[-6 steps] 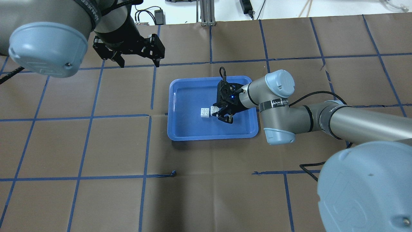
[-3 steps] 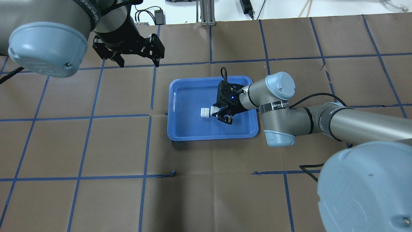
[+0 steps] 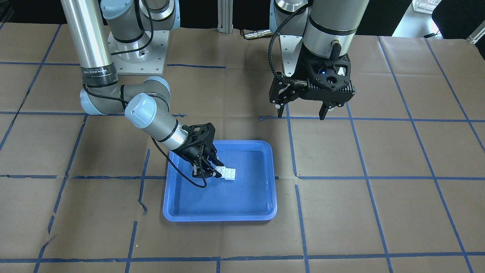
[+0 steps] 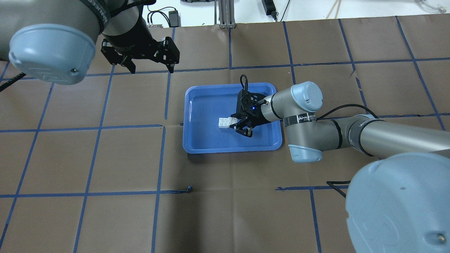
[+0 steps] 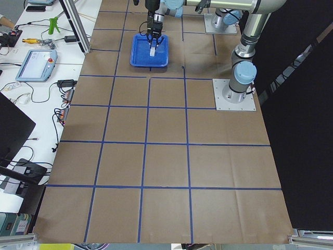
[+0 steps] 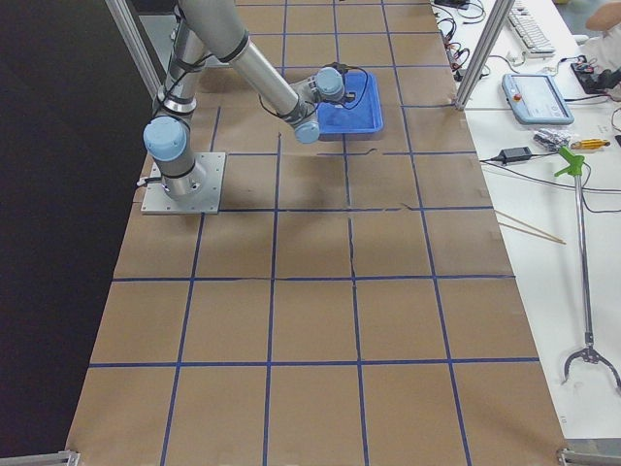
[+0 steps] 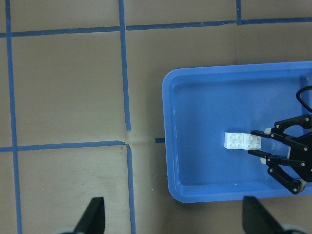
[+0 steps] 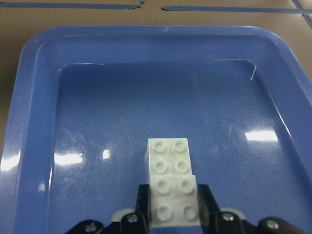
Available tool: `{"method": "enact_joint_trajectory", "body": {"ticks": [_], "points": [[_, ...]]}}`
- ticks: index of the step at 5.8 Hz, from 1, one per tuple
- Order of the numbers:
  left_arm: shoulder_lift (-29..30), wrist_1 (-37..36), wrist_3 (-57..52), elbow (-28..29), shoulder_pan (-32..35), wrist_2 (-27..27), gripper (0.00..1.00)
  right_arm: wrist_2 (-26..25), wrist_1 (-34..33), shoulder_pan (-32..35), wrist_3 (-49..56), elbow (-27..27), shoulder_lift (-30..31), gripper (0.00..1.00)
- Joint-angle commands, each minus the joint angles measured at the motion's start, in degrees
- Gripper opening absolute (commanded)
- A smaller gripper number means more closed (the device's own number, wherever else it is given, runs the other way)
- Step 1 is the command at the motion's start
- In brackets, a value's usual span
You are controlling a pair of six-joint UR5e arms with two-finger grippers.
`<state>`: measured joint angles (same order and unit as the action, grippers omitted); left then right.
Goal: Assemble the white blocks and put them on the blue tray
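- Right hand (image 8: 173, 214) grips one white block (image 8: 174, 197) inside the single blue tray (image 8: 29, 97).
- Second white block (image 8: 169, 157) touches it, farther into the tray.
- Left hand (image 4: 153, 69) gapes empty above the counter (image 4: 246, 218), beyond the tray's far left corner.

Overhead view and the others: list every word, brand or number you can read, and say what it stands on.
"WANJEED": black band on the right arm; the letters after it are blurred.
"WANJEED": upper band on that arm's upright tube, front view.
Left arm's band: similar lettering, too curved to read whole.
Blocks, tray: no text.
Tablet beside the table: too small to read.
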<state>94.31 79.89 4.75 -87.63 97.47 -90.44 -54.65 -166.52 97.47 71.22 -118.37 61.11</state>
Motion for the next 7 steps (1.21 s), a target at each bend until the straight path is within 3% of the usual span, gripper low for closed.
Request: {"method": "enact_joint_trajectory", "body": {"ticks": [1, 7], "points": [[0.0, 0.0, 0.0, 0.0, 0.0, 0.0, 0.99, 0.1, 0.1, 0.0, 0.1, -0.1, -0.1, 0.15], [0.0, 0.0, 0.0, 0.0, 0.0, 0.1, 0.99, 0.2, -0.6, 0.0, 0.1, 0.1, -1.1, 0.15]]}}
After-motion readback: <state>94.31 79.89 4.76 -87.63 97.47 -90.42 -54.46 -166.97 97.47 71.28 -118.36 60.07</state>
